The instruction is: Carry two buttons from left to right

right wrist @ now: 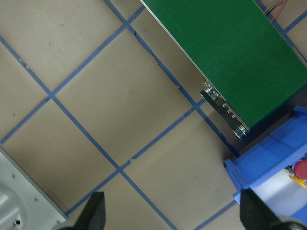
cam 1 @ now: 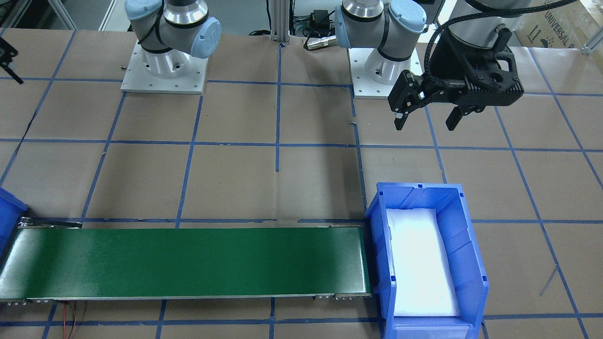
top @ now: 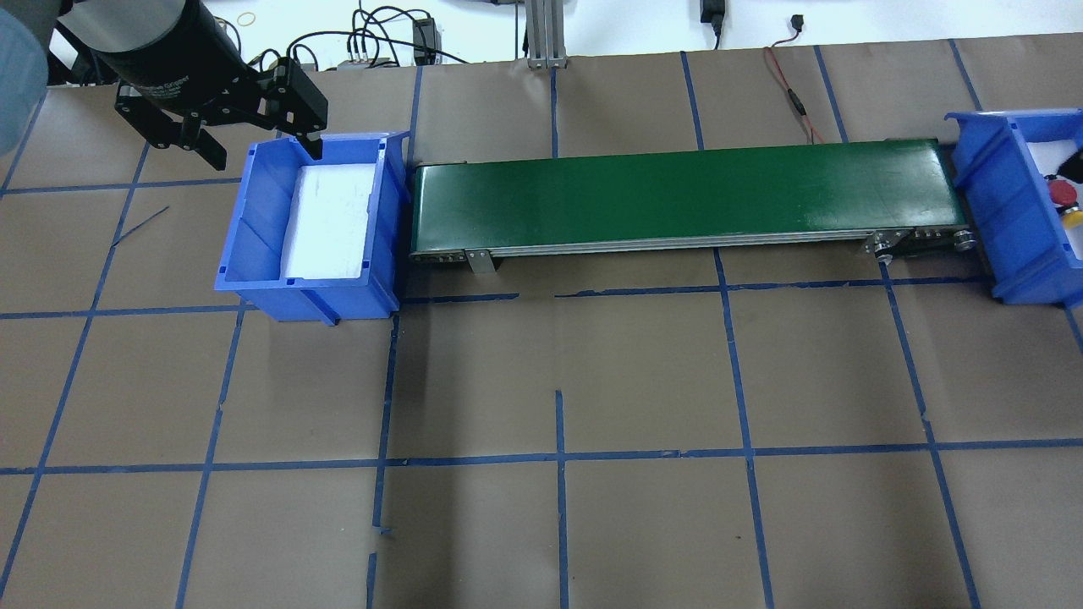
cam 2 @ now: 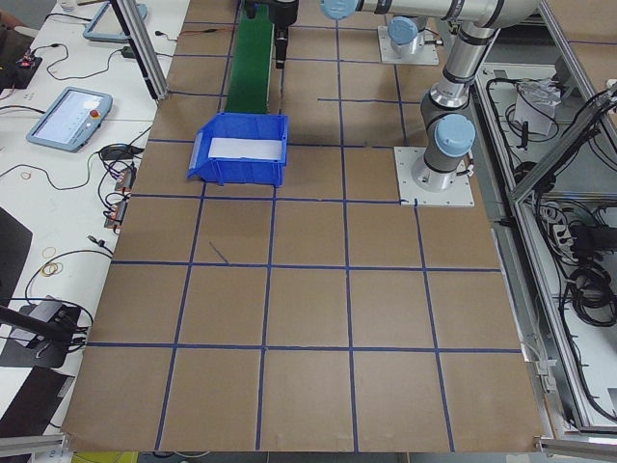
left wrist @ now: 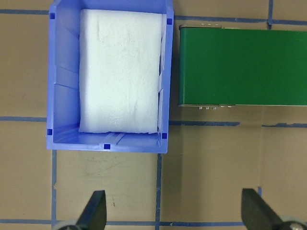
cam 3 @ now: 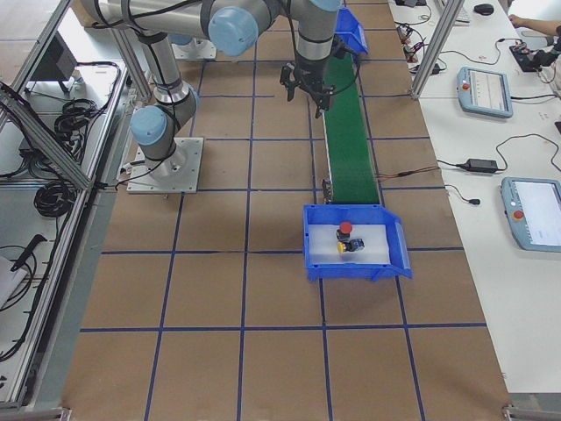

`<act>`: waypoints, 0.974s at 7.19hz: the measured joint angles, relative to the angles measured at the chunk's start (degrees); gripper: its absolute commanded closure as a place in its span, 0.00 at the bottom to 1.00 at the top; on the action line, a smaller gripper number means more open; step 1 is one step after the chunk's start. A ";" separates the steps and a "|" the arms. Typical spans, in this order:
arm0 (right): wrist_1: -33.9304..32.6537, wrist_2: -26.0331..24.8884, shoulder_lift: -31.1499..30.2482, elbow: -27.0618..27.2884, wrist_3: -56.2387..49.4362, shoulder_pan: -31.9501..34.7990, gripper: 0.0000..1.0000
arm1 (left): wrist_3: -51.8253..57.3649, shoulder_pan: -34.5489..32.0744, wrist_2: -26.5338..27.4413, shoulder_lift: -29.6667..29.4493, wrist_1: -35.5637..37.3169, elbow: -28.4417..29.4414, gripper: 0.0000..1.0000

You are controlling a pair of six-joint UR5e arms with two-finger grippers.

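Note:
The two buttons lie on white foam in the right blue bin [cam 3: 316, 263]: the red-capped button [cam 3: 345, 230] beside the yellow-capped button [cam 3: 344, 247]. They also show at the overhead view's right edge, red [top: 1063, 193] and yellow [top: 1073, 216]. My left gripper [top: 264, 155] is open and empty, high over the paper just on my side of the left blue bin [top: 254, 220], which holds only white foam. My right gripper [right wrist: 172, 206] is open and empty, high over the paper near the belt's right end; its camera shows the red cap [right wrist: 301, 167] at the edge.
A green conveyor belt [top: 677, 186] runs between the two bins, with nothing on it. Brown paper with a blue tape grid covers the table. The arm bases [cam 1: 165, 70] stand at the robot's side. Cables and tablets lie beyond the table's far edge.

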 measured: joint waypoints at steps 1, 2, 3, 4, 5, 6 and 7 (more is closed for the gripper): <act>-1.86 -0.95 0.70 0.03 12.39 6.44 0.00 | 0.00 0.00 0.00 0.00 0.00 0.00 0.00; -4.40 -3.33 2.07 0.07 24.60 12.73 0.00 | 0.00 0.01 0.00 0.00 0.00 0.00 0.00; -6.16 -5.36 3.31 0.06 34.55 17.18 0.00 | 0.00 0.01 0.00 -0.03 0.00 0.00 0.00; -7.71 -6.21 4.14 -0.01 42.56 19.52 0.00 | 0.00 -0.01 0.00 -0.04 0.00 0.00 0.00; -8.46 -6.25 4.52 -0.17 47.80 20.32 0.00 | 0.00 -0.05 0.00 -0.02 0.00 0.00 0.00; -8.72 -6.23 4.68 -0.41 51.31 20.57 0.00 | 0.00 -0.07 0.00 -0.01 0.00 0.00 0.00; -8.78 -6.19 4.69 -0.50 54.44 20.63 0.00 | 0.00 -0.07 0.00 -0.01 0.00 0.00 0.00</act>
